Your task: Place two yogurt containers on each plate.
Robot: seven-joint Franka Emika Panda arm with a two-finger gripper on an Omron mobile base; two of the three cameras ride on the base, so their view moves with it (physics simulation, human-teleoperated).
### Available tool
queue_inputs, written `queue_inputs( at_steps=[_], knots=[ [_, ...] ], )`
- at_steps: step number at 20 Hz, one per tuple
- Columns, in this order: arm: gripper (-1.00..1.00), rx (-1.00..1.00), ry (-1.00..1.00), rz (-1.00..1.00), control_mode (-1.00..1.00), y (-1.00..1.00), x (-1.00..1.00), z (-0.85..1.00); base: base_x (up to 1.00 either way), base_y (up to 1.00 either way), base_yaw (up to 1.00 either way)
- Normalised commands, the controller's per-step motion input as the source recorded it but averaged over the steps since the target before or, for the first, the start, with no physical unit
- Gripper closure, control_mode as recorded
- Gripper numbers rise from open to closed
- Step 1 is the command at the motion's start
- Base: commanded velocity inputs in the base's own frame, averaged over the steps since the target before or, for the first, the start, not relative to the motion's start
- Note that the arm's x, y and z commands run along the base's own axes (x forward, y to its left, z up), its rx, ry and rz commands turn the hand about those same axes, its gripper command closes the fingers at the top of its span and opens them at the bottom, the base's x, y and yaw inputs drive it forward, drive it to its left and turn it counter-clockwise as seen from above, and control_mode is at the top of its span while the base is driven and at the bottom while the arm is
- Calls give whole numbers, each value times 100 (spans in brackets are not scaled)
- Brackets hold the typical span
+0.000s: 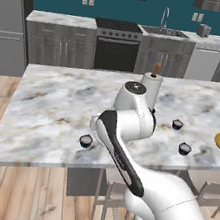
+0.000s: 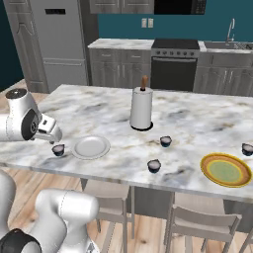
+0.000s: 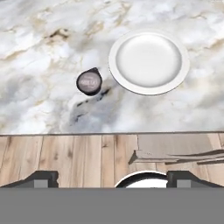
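In the hand view a yogurt container (image 3: 89,81), dark-sided with a pale top, stands on the marble just left of the plain white plate (image 3: 149,61), apart from it. My gripper (image 3: 113,179) hangs above the counter's front edge, open, its fingertips (image 3: 41,178) wide apart with nothing between them. From the right base view the same cup (image 2: 59,149) sits beside the white plate (image 2: 91,147), under my hand. Two more cups (image 2: 165,141) (image 2: 154,165) stand mid-counter, and another (image 2: 247,148) near the yellow-rimmed plate (image 2: 226,169). Both plates hold nothing.
A tall white paper towel roll (image 2: 142,108) stands behind the middle cups. Stools (image 2: 202,222) are tucked under the island's near edge. My own arm (image 1: 130,120) blocks the white plate in the left base view.
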Motion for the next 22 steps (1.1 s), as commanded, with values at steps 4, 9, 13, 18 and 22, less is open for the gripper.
queue_inputs(
  at_steps=[4, 9, 13, 18, 22],
  knots=[
    [-100, 3, 12, -3, -100, 38, 39, -29, 0, 0, 0],
    [-100, 0, 11, -2, -100, 36, 31, -21, 0, 0, 0],
    [-100, 0, 6, -3, -100, 28, 42, -42, 0, 0, 0],
    [-100, 0, 1, 0, -100, 0, 44, -49, 0, 0, 0],
    [-100, 1, 0, 0, -100, -2, 44, -38, 0, 0, 0]
  ],
)
